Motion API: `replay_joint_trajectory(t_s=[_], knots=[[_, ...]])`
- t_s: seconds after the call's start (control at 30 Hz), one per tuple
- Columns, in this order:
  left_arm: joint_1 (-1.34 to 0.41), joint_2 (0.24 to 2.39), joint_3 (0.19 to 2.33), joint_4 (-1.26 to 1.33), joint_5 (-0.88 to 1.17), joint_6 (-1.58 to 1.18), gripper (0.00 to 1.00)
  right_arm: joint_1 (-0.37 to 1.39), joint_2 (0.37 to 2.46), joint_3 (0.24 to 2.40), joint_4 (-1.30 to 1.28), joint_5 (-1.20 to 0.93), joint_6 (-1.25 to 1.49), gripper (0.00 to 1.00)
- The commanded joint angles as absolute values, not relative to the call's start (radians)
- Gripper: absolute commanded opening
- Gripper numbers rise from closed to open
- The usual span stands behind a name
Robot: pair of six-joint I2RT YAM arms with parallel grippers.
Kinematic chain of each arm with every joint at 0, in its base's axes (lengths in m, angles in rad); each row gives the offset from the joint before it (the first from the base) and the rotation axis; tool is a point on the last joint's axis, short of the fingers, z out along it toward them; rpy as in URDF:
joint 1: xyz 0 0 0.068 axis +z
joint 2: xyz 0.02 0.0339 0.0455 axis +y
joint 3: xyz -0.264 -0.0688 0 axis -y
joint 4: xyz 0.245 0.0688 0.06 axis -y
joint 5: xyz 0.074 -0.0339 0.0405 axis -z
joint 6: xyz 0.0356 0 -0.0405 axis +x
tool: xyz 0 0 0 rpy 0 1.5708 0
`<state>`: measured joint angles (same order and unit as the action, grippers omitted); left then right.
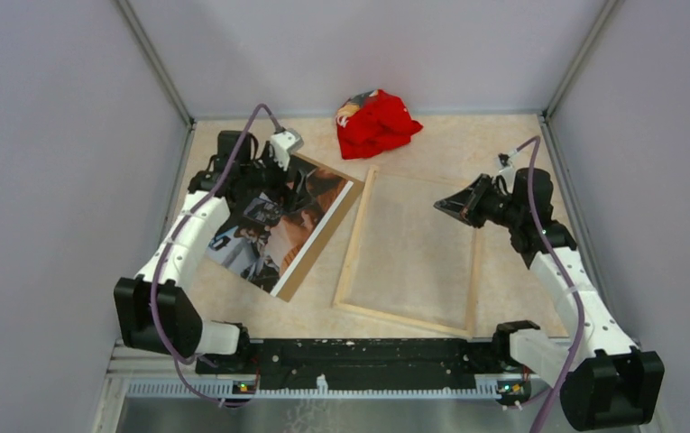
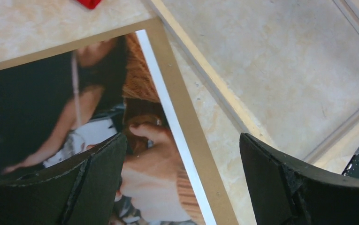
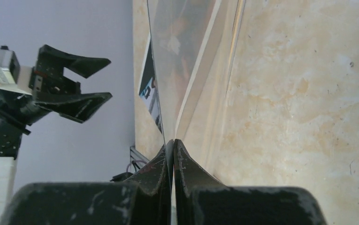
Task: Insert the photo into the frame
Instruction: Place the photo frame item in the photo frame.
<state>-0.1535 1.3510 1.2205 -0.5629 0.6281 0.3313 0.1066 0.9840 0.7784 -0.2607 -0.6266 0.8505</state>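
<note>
The right gripper (image 3: 173, 143) has its jaws pressed together, seemingly on a clear pane (image 3: 182, 56) running ahead of them. Far left, the left gripper (image 3: 108, 78) gapes; table (image 3: 309, 93) lies right.

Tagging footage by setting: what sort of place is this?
Likely a robot lab test cell, not a home: plain grey walls box in a small beige tabletop, and the left arm and right arm are bolted to a black rail at its near edge.
</note>
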Motion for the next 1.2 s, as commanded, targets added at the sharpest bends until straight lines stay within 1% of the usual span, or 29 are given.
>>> replay_joint_trajectory(t_s=[0.0,0.13,0.23,0.33,0.5,0.6,0.67,0.73,0.77,0.9,1.03,1.17], knots=[[-0.218,1.417,1.166,-0.463,0.697,0.385,0.94,0.103,0.950,0.795,-0.276,-0.588,0.939,0.00],[-0.266,1.482,1.106,-0.385,0.756,0.361,0.87,0.103,0.954,0.849,-0.273,-0.572,0.950,0.00],[-0.294,1.540,1.073,-0.331,0.803,0.327,0.77,0.103,0.956,0.886,-0.292,-0.562,0.943,0.00],[-0.306,1.608,1.063,-0.291,0.848,0.290,0.67,0.103,0.945,0.876,-0.316,-0.534,0.935,0.00],[-0.320,1.723,1.085,-0.241,0.872,0.223,0.57,0.103,0.910,0.763,-0.189,-0.561,1.001,0.00],[-0.325,1.784,1.103,-0.230,0.883,0.197,0.50,0.103,0.916,0.733,-0.086,-0.601,1.009,0.00],[-0.325,1.810,1.106,-0.211,0.884,0.187,0.45,0.103,0.929,0.740,-0.032,-0.634,1.001,0.00],[-0.325,1.825,1.105,-0.192,0.892,0.176,0.38,0.103,0.951,0.769,-0.052,-0.639,0.969,0.00],[-0.325,1.829,1.103,-0.184,0.898,0.166,0.36,0.103,0.959,0.778,-0.066,-0.638,0.962,0.00],[-0.336,1.837,1.096,-0.149,0.904,0.142,0.36,0.103,0.970,0.759,-0.059,-0.634,0.968,0.00],[-0.347,1.846,1.098,-0.146,0.901,0.132,0.41,0.103,0.972,0.715,-0.043,-0.633,0.987,0.00],[-0.351,1.861,1.097,-0.144,0.878,0.142,0.48,0.103,0.973,0.675,-0.035,-0.632,1.008,0.00]])
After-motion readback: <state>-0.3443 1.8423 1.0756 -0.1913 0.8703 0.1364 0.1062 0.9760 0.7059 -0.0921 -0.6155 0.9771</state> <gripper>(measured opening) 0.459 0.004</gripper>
